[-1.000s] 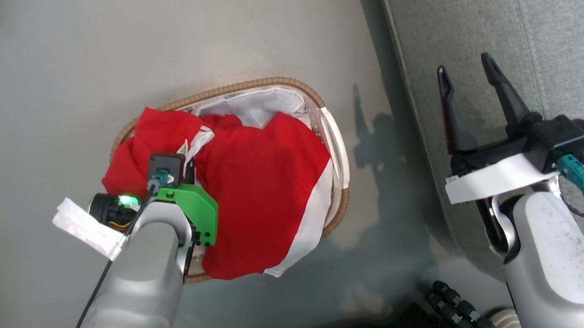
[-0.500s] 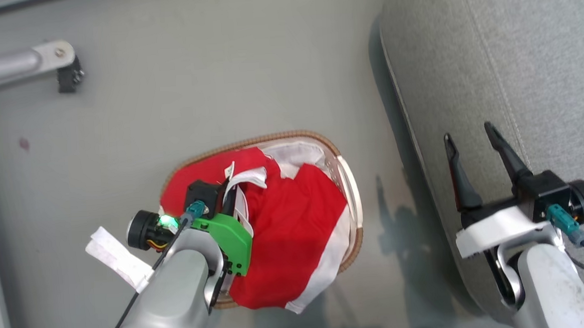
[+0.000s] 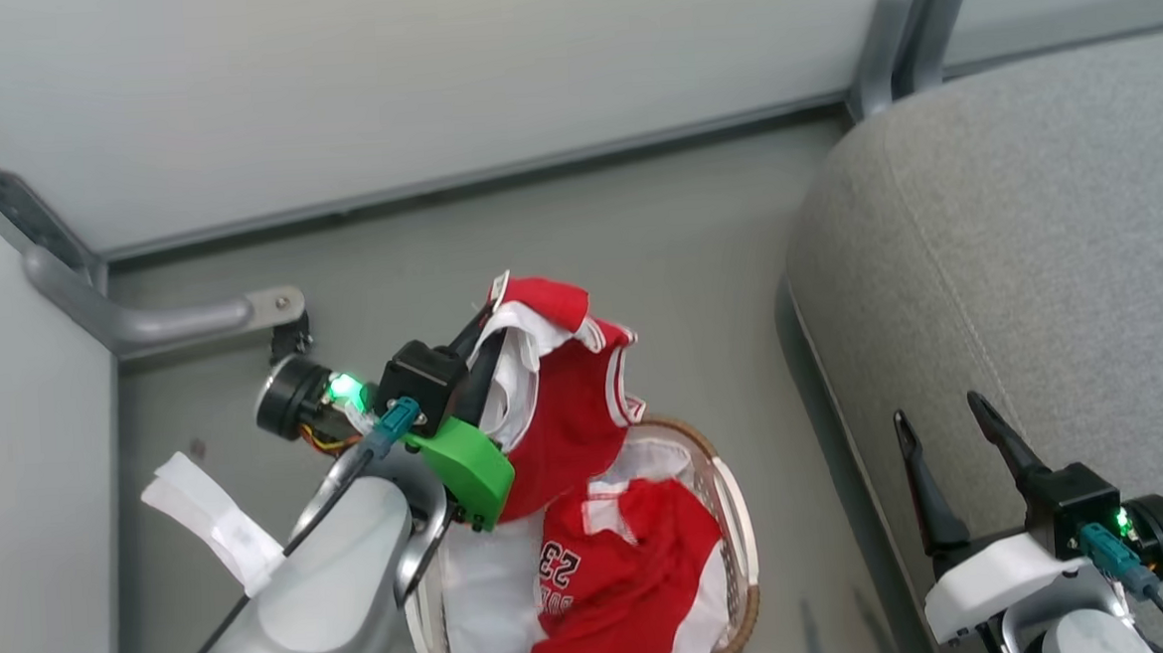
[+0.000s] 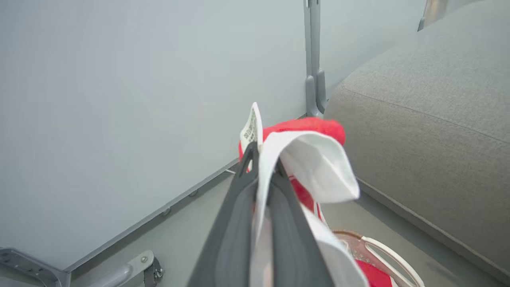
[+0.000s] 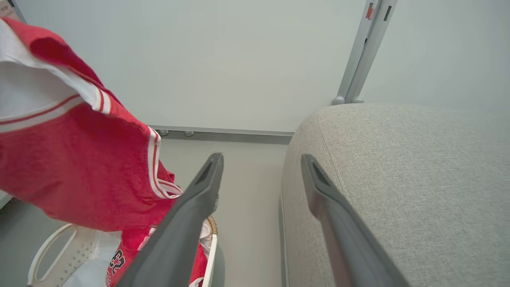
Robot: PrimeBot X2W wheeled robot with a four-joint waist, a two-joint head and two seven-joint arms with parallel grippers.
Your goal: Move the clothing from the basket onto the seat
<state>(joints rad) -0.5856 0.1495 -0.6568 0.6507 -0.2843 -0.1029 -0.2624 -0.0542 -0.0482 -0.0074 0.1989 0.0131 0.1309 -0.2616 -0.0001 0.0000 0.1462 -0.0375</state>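
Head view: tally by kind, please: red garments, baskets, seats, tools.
Red garments: 2 (held garment, basket garment)
Basket: 1
Seat: 1
Tools: 2 (left tool, right tool)
Total: 6

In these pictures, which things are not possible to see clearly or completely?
Head view: near end of the basket, cut off by the bottom edge and partly covered by the left forearm.
Right wrist view: the number on the garment in the basket, partly behind a finger of the right gripper.
Left wrist view: the print on the white label, too small to read.
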